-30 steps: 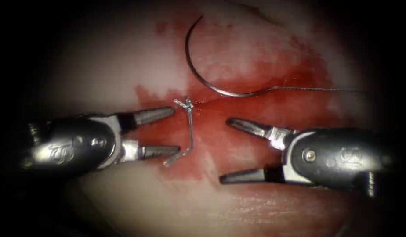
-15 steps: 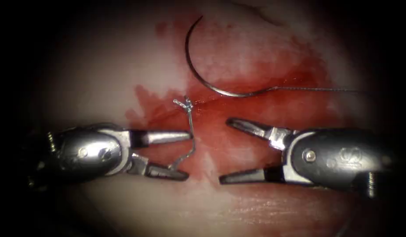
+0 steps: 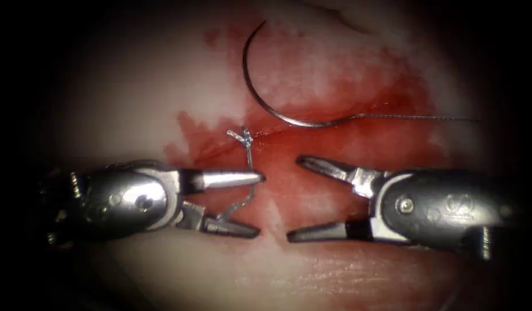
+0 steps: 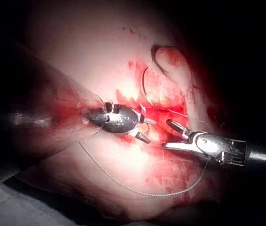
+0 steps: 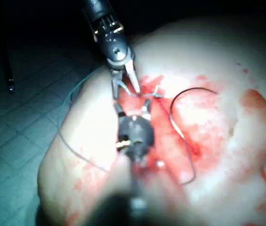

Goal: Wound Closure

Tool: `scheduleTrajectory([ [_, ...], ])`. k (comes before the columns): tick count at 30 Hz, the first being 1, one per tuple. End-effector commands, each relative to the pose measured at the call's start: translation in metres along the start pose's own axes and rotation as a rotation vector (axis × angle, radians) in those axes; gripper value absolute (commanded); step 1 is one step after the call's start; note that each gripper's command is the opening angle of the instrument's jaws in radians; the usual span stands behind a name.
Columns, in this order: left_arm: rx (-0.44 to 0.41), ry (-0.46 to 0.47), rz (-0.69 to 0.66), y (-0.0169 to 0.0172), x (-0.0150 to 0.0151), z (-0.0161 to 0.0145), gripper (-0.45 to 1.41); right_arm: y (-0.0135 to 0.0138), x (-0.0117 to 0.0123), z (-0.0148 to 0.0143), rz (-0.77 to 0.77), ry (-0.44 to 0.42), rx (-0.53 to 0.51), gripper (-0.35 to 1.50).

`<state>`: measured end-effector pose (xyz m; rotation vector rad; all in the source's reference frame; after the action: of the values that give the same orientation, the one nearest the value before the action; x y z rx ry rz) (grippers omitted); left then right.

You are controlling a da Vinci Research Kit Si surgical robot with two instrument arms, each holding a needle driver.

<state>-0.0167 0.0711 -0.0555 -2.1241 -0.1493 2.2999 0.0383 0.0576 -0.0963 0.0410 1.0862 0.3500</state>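
Note:
My left tool point(image 3: 260, 205) has its jaws open, one on either side of the short thread tail point(image 3: 250, 173) that hangs down from a knot point(image 3: 243, 136) on the cut. It holds nothing. Facing it from the right, my right tool point(image 3: 293, 197) also stands open and holds nothing. The curved needle point(image 3: 255, 95) lies loose on top of the tissue point(image 3: 133, 86) beyond both tools, not in the tissue. Its thread point(image 3: 415, 117) runs off to the right. The left wrist view has the left tool point(image 4: 151, 131), the right tool point(image 4: 166, 135) and the needle point(image 4: 144, 87).
Red fluid point(image 3: 358, 144) covers the tissue around the cut and under both tools. A long slack loop of thread point(image 4: 137, 190) lies over the near side of the tissue. In the right wrist view the needle point(image 5: 173, 110) rests beside the two tools.
My left tool has moved right and slightly down, and its open jaws now straddle the thread tail. The right tool and the needle have not moved.

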Motion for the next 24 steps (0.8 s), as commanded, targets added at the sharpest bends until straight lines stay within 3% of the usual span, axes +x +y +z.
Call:
scheduleTrajectory([
  [1, -0.004, 0.002, 0.003, -0.0004, -0.0003, 0.0005, 0.41, -0.0001, 0.0000, 0.0009, -0.001, 0.004, 0.001, 1.43],
  [4, 0.002, -0.003, 0.003, -0.0002, -0.0003, -0.0001, 0.26, -0.0001, 0.0000, 0.0009, -0.001, 0.004, 0.001, 1.43],
  [20, -0.002, 0.011, 0.007, -0.0001, 0.0002, -0.0004, 0.21, -0.0001, 0.0000, 0.0008, 0.000, 0.004, 0.001, 1.43],
  [22, -0.006, 0.015, 0.008, 0.0000, 0.0003, -0.0004, 0.13, -0.0001, 0.0000, 0.0008, 0.000, 0.004, 0.001, 1.43],
  [24, -0.013, 0.019, 0.008, 0.0001, 0.0003, -0.0004, -0.10, -0.0001, 0.0000, 0.0008, 0.000, 0.004, 0.001, 1.43],
])
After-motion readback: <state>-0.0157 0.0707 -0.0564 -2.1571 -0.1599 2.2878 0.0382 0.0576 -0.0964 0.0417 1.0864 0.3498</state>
